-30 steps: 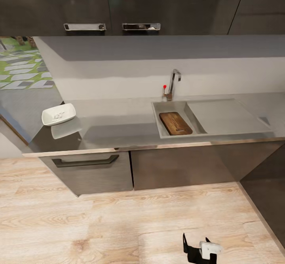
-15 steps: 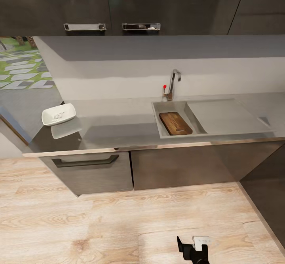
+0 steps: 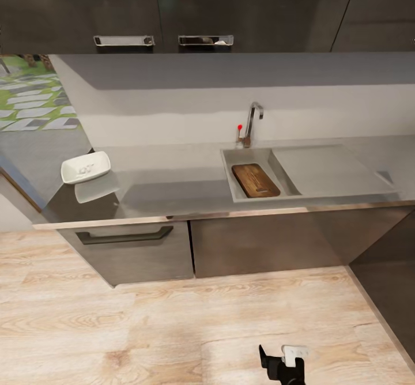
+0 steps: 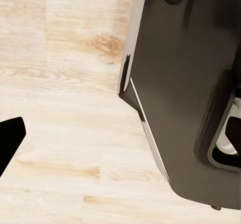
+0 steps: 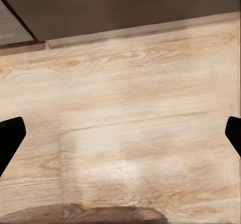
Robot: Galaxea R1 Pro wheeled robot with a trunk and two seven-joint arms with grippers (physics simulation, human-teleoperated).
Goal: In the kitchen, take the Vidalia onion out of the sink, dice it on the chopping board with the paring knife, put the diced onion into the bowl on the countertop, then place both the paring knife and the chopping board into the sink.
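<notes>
A dark brown wooden chopping board lies inside the rectangular grey steel sink, set in the long glossy grey countertop. A white squarish bowl sits well apart at the counter's left end. The right gripper hangs spread wide over pale wood floor; the left gripper's spread cannot be told.

Ahead of you the long grey glossy countertop runs above the cabinets. The rectangular grey steel sink is set toward its right end, tap at its back edge. The dark brown wooden chopping board lies in the basin. The white squarish bowl sits at the countertop's left end.
</notes>
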